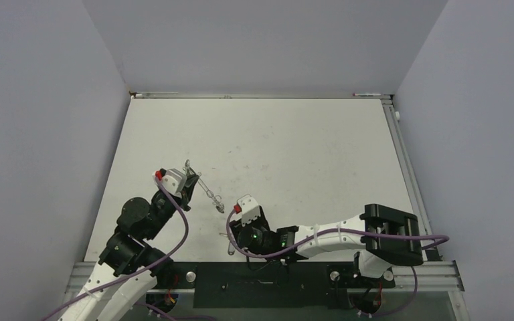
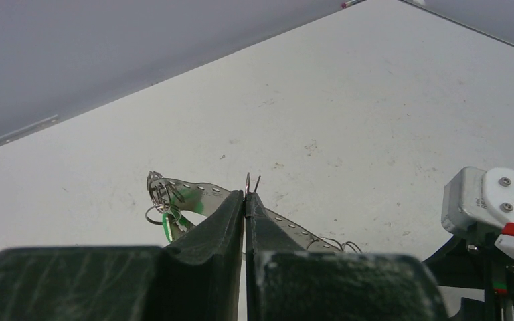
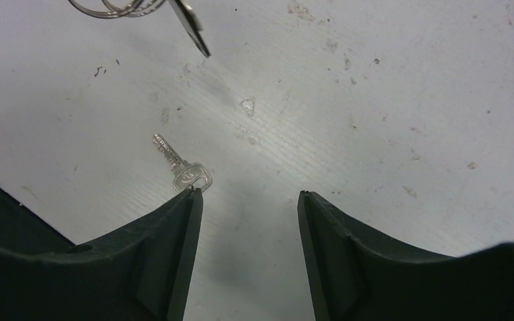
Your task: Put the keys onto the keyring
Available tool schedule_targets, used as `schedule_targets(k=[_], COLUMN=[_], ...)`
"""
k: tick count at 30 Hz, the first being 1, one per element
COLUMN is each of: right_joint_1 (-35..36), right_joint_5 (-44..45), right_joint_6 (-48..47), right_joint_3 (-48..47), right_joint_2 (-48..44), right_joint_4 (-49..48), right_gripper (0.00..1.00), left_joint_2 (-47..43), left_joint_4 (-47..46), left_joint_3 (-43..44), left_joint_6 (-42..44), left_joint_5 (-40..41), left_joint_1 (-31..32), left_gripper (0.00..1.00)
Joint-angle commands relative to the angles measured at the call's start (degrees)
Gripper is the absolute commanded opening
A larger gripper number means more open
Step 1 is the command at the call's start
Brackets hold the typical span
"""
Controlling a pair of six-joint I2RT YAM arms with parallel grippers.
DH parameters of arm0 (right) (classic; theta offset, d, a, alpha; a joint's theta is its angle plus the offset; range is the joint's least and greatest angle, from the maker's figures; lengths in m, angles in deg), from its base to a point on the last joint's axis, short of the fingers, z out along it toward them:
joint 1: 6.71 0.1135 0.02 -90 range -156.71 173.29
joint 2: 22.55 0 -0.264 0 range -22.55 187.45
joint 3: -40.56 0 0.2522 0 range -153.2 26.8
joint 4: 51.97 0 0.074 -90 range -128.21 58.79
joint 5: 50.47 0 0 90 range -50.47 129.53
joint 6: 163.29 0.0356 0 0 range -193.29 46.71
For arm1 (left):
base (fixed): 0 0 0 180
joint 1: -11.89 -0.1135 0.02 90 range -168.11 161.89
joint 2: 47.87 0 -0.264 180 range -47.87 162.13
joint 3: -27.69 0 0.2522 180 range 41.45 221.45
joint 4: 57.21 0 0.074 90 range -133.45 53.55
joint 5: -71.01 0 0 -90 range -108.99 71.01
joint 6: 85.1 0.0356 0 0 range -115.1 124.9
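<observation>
The left tool (image 2: 245,195) is clamped tight on a thin silvery wire keyring (image 2: 249,182), whose loop pokes up from between the closed fingers. Just behind the fingertips runs a perforated silvery metal strip (image 2: 207,190), which carries a cluster of small wire rings (image 2: 156,190) and a small green tag (image 2: 166,226) at its far end.

The right tool (image 3: 249,195) hangs low over the white scuffed table (image 1: 294,147), near its front edge, with its jaws spread apart and nothing between them. A small flat silvery metal key (image 3: 182,167) lies flat on the table, its rounded bow just beside one fingertip (image 3: 187,207); whether they touch cannot be told. At the top edge of the right wrist view, a flat silvery blade (image 3: 191,23) hangs beneath overlapping wire loops (image 3: 107,7). Seen from above, the two tools are near each other but apart
</observation>
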Motion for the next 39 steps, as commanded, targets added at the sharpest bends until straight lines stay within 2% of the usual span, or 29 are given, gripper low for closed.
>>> schedule_targets(k=[1, 11, 26, 39], right_joint_1=[1.0, 3.68, 4.55, 4.65], right_joint_5=[4.57, 3.44, 3.79, 3.63], right_joint_6=[9.71, 12.22, 14.04, 14.28], right_joint_3=[-3.41, -7.16, -9.21, -11.13], right_joint_2=[2.93, 7.63, 11.79, 14.91], right_joint_4=[-0.64, -0.82, -0.04, 1.38], right_gripper=[0.55, 0.52, 0.36, 0.24], left_joint_2=[1.31, 2.97, 2.46, 1.4], left_joint_4=[-2.04, -4.04, -2.86, -2.46], left_joint_3=[1.39, 1.17, 1.42, 1.38], left_joint_6=[-3.25, -10.78, -8.07, -7.21], left_joint_5=[2.11, 2.33, -0.98, -0.67], left_joint_1=[-0.36, -0.72, -0.76, -0.72], left_gripper=[0.0, 0.0, 0.0, 0.0])
